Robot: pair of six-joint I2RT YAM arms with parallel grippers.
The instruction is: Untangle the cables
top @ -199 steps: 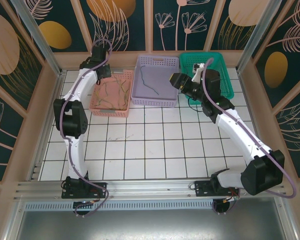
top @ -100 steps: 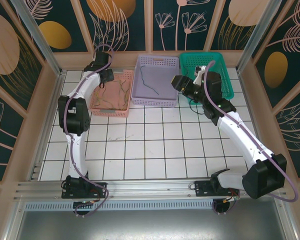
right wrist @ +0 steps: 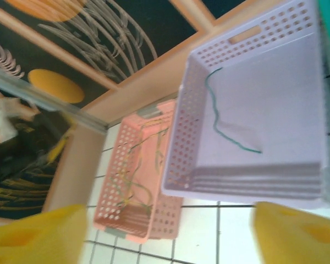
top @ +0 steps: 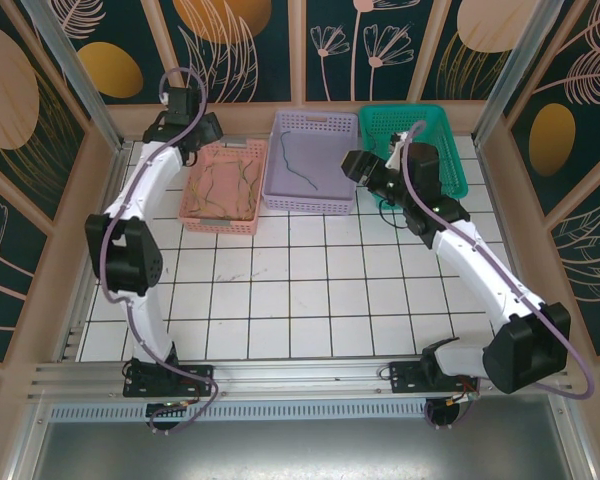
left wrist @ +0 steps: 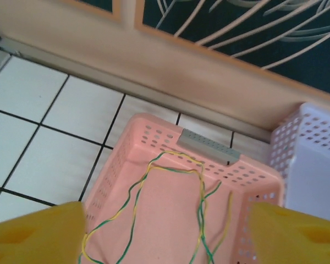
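Left end effector (left wrist: 166, 234) above basket's (left wrist: 154, 132) cables (left wrist: 136, 190)

Both arms reach forward. The left gripper (left wrist: 165, 236) has its jaws wide apart and empty; right gripper (right wrist: 165, 234) likewise.

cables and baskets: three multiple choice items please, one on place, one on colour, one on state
1. The dark cable lies: A in the green basket; B in the lilac basket; C on the tiles.
2. In the left wrist view, the cables in the pink basket are: A yellow and green; B blue and white; C black.
3. The left pincer is: A shut on a cable; B shut on a basket rim; C open, holding nothing.

1 B, it snakes across the lilac floor. 2 A, twisted yellow and green strands show. 3 C, its fingers stand wide apart.
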